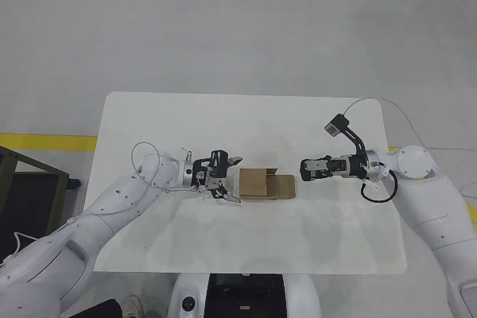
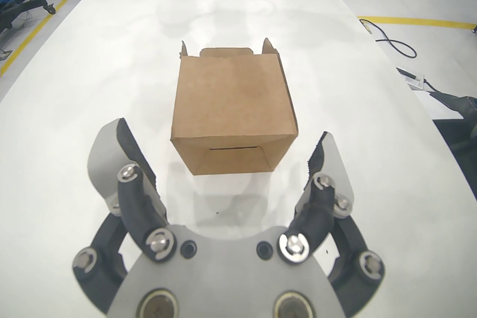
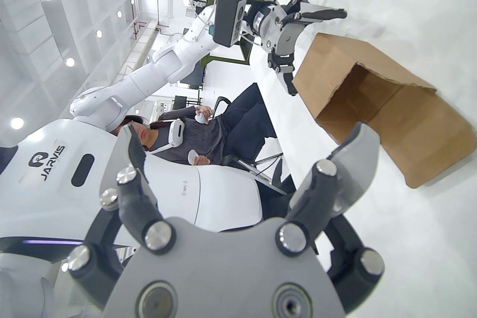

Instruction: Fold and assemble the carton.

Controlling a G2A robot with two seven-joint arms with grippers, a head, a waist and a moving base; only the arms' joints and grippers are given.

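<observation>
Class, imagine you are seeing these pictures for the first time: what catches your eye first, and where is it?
A brown carton lies on its side in the middle of the white table, its flaps unfolded. The open left gripper sits close at one end, and the open right gripper faces the other across a gap.
</observation>
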